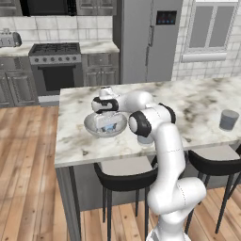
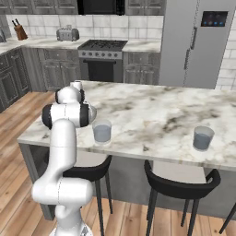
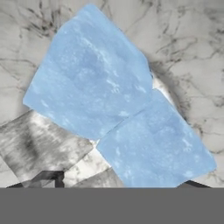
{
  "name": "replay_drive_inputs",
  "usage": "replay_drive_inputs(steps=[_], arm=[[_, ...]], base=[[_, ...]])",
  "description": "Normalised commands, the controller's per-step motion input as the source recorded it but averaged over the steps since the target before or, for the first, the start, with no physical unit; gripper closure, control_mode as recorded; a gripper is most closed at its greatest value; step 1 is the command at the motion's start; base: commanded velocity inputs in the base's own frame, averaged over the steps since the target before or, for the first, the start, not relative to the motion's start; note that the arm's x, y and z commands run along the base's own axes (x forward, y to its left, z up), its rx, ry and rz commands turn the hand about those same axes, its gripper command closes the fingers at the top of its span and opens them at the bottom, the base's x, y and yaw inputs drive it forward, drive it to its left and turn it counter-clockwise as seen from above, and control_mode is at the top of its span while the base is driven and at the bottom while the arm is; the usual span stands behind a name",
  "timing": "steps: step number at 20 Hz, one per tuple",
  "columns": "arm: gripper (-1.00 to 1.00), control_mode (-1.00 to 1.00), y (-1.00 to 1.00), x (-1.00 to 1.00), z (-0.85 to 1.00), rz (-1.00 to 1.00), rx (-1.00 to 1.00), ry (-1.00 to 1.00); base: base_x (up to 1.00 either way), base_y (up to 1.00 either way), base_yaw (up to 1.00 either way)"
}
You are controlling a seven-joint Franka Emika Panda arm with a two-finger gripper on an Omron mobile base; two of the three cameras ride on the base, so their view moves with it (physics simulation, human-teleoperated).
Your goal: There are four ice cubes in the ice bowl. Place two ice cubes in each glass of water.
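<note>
My gripper (image 1: 107,125) reaches down into the ice bowl (image 1: 90,127), a wide grey bowl near the left end of the marble island. In the hand view two pale-blue ice cubes (image 3: 89,72) (image 3: 155,148) lie edge to edge, very close below the hand. The lower cube sits between the dark fingertips (image 3: 49,178) of my gripper (image 3: 120,183), which stand apart with a gap at the left side, so it is open. One glass of water (image 2: 102,132) stands just right of the arm. The other glass (image 2: 203,138) (image 1: 228,120) is far to the right.
The marble island (image 1: 197,101) has black stools (image 1: 123,179) tucked under its near edge. A stove (image 1: 55,56) and a fridge (image 1: 150,37) stand along the back wall. My own arm hides the near glass in the left base view.
</note>
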Motion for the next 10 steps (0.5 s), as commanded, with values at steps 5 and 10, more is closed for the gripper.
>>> replay_drive_inputs(steps=[5,10], arm=[[-1.0,-1.0,0.0,-0.05,-0.7,-0.06,-0.01,0.0],[-1.0,-1.0,0.0,-0.21,-0.48,-0.06,-0.03,0.0]], base=[[0.0,0.0,0.0],[0.0,0.0,0.0]])
